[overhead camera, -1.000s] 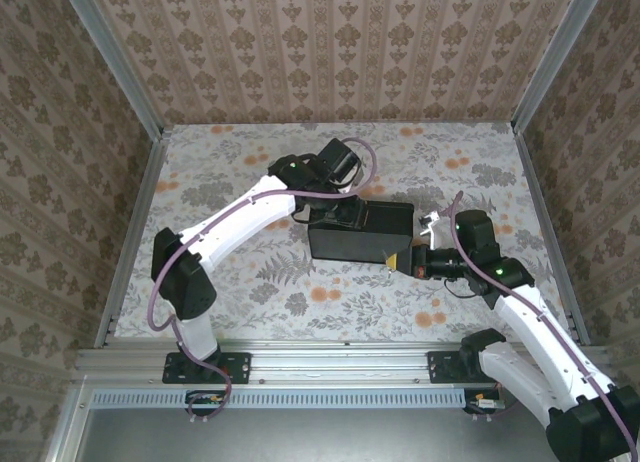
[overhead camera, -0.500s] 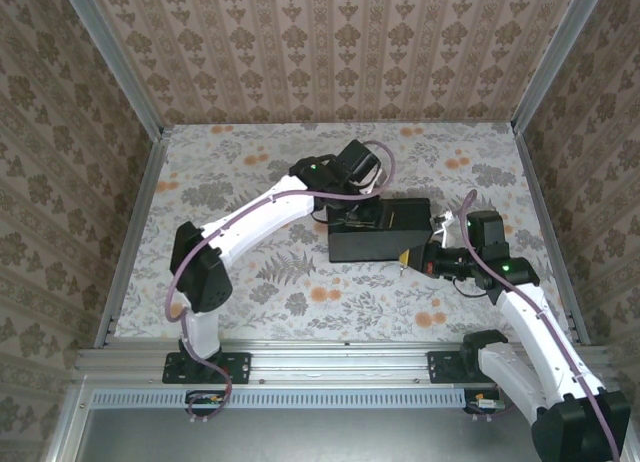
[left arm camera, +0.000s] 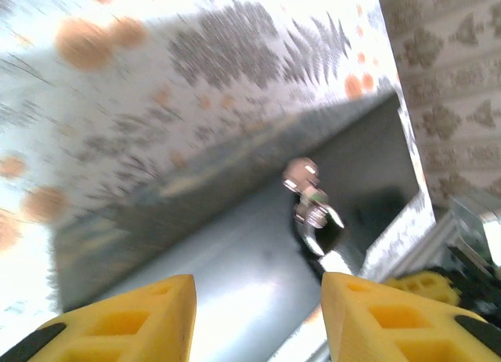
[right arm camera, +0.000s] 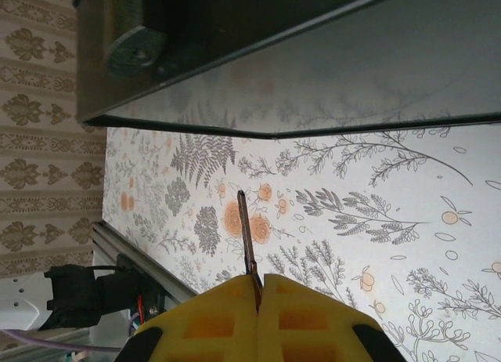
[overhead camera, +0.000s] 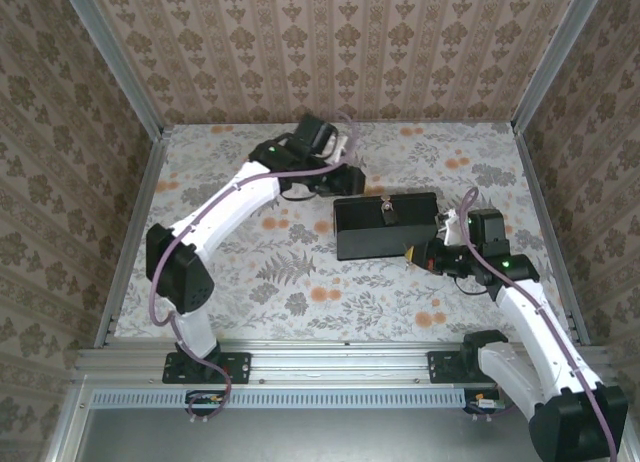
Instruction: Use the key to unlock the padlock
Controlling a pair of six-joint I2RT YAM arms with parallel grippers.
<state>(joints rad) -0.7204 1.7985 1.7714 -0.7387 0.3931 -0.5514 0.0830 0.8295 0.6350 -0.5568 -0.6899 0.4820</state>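
From above, the black box [overhead camera: 385, 234] lies mid-table [overhead camera: 300, 287], with a small shiny fitting [overhead camera: 388, 212] on its upper face. I cannot tell whether that fitting is the padlock or only a hasp. My left gripper [overhead camera: 352, 175] hangs just beyond the box's far left corner, apart from it. My right gripper [overhead camera: 412, 253] sits at the near right corner, close against the box.

In the left wrist view, my two yellow fingers [left arm camera: 149, 319] stand spread with nothing between them. Ahead is the box's grey side, blurred, and the fitting [left arm camera: 313, 213] shows a rounded knob above a dark metal loop. I see no clear brass body there.

In the right wrist view, the fingers are pressed together on the key [right arm camera: 247, 237]. Its thin blade, seen edge-on, sticks straight out over the flowered tabletop, and the box's edge lies across the view beyond the tip.

I judge the key to be light, stiff and slick, and apt to swivel in the pads under a turning load, so the pinch belongs flat across its head. A padlock this small should be hard and dense, and loose on its shackle. I would steady it by the flat sides of its body. The box looks light enough to slide if pushed.
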